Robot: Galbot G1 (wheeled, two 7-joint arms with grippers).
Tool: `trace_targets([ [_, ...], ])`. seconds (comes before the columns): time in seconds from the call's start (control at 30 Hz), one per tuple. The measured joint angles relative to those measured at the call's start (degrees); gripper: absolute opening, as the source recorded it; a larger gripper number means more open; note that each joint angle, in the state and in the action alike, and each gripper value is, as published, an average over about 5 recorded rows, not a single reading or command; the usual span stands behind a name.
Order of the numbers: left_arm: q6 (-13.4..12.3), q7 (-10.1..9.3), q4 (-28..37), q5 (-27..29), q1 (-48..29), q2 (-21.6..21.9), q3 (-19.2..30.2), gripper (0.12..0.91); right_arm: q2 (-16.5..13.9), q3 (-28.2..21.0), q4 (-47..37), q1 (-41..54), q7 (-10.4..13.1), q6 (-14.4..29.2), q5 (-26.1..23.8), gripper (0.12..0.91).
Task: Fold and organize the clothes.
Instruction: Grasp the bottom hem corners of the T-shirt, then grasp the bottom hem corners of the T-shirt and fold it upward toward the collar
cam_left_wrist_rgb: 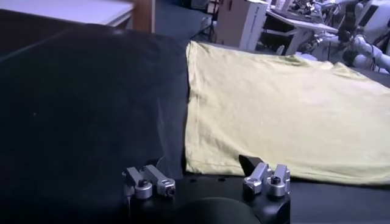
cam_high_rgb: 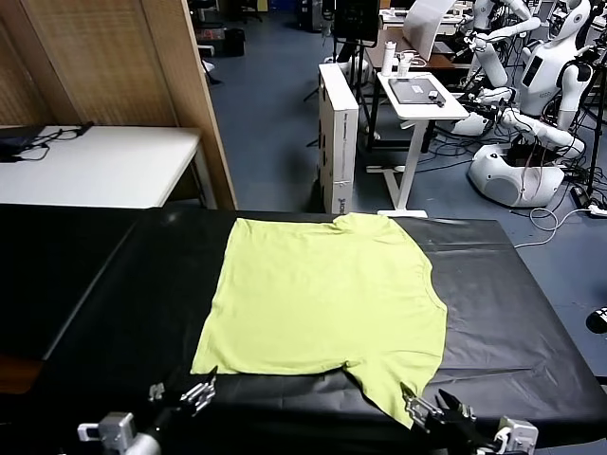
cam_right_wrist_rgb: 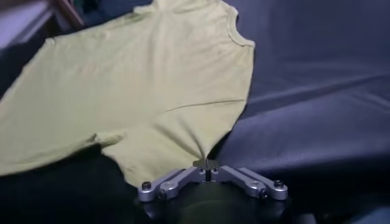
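Head view has my T-shirt (cam_high_rgb: 327,299) spread flat on the black tablecloth (cam_high_rgb: 114,303). My right gripper (cam_right_wrist_rgb: 207,163) is closing onto its near sleeve, while left gripper (cam_high_rgb: 199,391) is closed, holding nothing.

A wide counter draped in a black, slightly creased tablecloth (cam_high_rgb: 114,313) carried a single lime yellow-green short-sleeved cotton T-shirt (cam_high_rgb: 327,299), spread flat near the middle, its lowest tip reaching the near right edge.
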Motion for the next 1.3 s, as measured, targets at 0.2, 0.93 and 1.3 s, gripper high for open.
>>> trace_targets([
  [0.2,-0.23,0.17,0.29,0.17,0.27,-0.12,0.06,0.147,-0.34,0.29,1.43,-1.05,0.80,-0.15,0.02,0.140],
  [0.93,-0.03,-1.23,-4.06,0.43,6.24,-1.14,-1.95,0.147,-1.50,1.99,8.98,-6.13,2.18,-0.57,-1.23,0.140],
  [1.3,-0.60,-1.52,-7.76,-0.21,8.92,-2.20,-4.26,0.147,-4.53,3.60,3.94,2.49,-5.92,6.93,-2.38,0.140],
])
